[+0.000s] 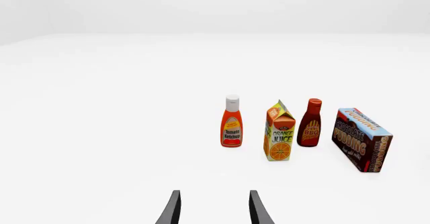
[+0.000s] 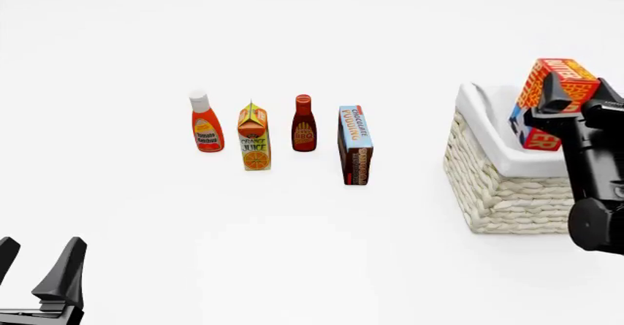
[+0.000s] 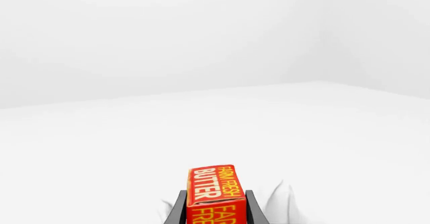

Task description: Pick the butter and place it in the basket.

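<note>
The butter (image 2: 552, 91) is held clamped in the right gripper (image 2: 556, 102), tilted in the air over the near right part of the basket (image 2: 497, 186), whose white liner shows beneath it. The box is judged light and stiff, with smooth printed faces that may slip, so the hold across its two long flat sides is judged sound. The left gripper (image 2: 39, 266) is seen spread wide and empty, low over the worktop (image 2: 322, 252).

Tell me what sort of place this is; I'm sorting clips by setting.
Most likely a simulated tabletop test scene, not a real room: a bare white table with no background detail, flatly rendered groceries like the orange juice carton lined up, and a wicker basket beside them.
</note>
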`<action>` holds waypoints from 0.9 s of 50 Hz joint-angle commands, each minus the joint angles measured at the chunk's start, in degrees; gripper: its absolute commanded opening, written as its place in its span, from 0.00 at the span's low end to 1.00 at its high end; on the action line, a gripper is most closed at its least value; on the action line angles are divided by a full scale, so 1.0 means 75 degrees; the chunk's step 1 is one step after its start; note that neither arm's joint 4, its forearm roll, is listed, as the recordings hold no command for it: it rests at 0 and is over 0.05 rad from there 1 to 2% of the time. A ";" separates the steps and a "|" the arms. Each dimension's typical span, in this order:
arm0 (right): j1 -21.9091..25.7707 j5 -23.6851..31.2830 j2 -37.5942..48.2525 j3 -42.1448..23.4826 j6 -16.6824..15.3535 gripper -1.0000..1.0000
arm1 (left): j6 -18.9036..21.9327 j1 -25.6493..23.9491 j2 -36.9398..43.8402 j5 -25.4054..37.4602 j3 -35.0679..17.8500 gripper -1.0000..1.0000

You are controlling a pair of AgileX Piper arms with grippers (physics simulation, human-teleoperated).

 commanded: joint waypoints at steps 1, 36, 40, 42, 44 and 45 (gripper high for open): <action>0.0011 -0.0130 0.0028 -0.0094 0.0084 0.00 | 0.0000 0.0000 0.0000 0.0000 0.0000 1.00; -0.0090 -0.0149 0.0194 -0.0218 0.0100 0.00 | 0.0000 0.0000 0.0000 0.0000 0.0000 1.00; -0.0114 -0.0197 0.0208 -0.0178 0.0104 0.00 | 0.0000 0.0000 0.0000 0.0000 0.0000 1.00; -0.0130 -0.0210 0.0218 -0.0170 0.0107 0.00 | 0.0000 0.0000 0.0000 0.0000 0.0000 1.00; -0.0135 -0.0205 0.0239 -0.0193 0.0099 0.00 | 0.0000 0.0000 0.0000 0.0000 0.0000 1.00; -0.0138 -0.0216 0.0254 -0.0197 0.0100 0.00 | 0.0000 0.0000 0.0000 0.0000 0.0000 1.00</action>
